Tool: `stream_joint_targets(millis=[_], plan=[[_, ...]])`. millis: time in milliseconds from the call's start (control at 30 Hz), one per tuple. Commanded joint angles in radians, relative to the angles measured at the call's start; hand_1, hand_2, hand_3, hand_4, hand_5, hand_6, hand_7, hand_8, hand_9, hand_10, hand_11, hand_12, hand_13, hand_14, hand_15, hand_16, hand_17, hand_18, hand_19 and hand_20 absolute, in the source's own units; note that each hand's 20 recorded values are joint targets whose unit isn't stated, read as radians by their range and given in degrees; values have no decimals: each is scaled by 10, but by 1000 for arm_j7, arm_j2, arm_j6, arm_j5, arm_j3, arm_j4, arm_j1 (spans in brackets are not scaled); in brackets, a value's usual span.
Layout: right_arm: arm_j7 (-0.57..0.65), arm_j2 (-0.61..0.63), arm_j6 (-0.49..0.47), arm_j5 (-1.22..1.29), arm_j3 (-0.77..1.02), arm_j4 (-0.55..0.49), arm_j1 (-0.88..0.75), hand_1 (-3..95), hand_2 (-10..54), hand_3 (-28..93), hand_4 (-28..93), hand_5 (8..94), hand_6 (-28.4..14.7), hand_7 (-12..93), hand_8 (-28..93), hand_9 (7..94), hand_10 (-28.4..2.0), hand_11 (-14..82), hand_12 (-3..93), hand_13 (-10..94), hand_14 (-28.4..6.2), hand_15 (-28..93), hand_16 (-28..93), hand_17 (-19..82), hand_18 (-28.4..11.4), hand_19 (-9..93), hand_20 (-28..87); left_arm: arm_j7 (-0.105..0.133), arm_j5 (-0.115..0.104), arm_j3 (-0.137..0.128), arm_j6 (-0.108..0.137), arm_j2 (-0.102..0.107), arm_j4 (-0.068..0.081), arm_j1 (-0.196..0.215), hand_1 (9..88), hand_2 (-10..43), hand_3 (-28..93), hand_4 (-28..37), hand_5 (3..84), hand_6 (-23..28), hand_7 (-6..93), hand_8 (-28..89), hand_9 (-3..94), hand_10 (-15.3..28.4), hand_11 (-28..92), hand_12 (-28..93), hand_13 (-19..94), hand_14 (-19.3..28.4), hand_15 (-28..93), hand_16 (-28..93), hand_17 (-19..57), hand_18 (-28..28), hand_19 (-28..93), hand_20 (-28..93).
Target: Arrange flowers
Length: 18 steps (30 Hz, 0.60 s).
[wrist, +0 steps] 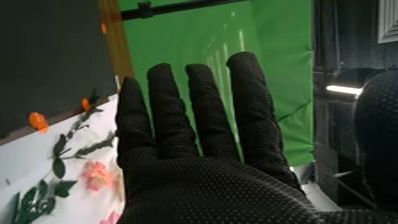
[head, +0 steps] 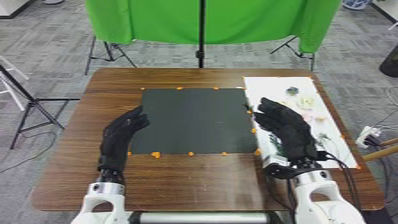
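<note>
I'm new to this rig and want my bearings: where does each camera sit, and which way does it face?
Head view: on the robot's head, facing forward and down at the table, dark mat and white sheet with flowers; the left hand and right hand come in from the bottom edge.
Right wrist view: on the right arm's wrist, looking out past the right hand towards the green cloth.
Shared: right hand, table, mat, sheet, flowers, green cloth.

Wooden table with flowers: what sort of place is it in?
Probably a lab: a green cloth hangs beyond the table, a black tripod stands to its left, and two white robot arms overhang it.
</note>
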Motion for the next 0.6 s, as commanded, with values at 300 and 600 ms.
stream_joint_targets(millis=[300,600], plan=[[-4,26,222,-195,-92,-5,31,181,-95,729,-217,477,-12,180,-101,485,-144,80,157,437,-146,127,240,248,-188,302,328,-5,-8,28,45,-19,13,15,273,-20,694,-240,478,34,173,-82,467,136,226,98,358,179,369,-41,46,140,212,258],[271,54,465,-1087,-102,31,22,308,-95,556,-281,588,-28,218,-95,652,-154,215,202,679,-128,390,203,423,-175,688,433,-15,-3,17,60,-19,4,32,276,-19,690,-238,479,34,175,-83,469,136,228,96,359,179,373,-43,46,140,214,256]])
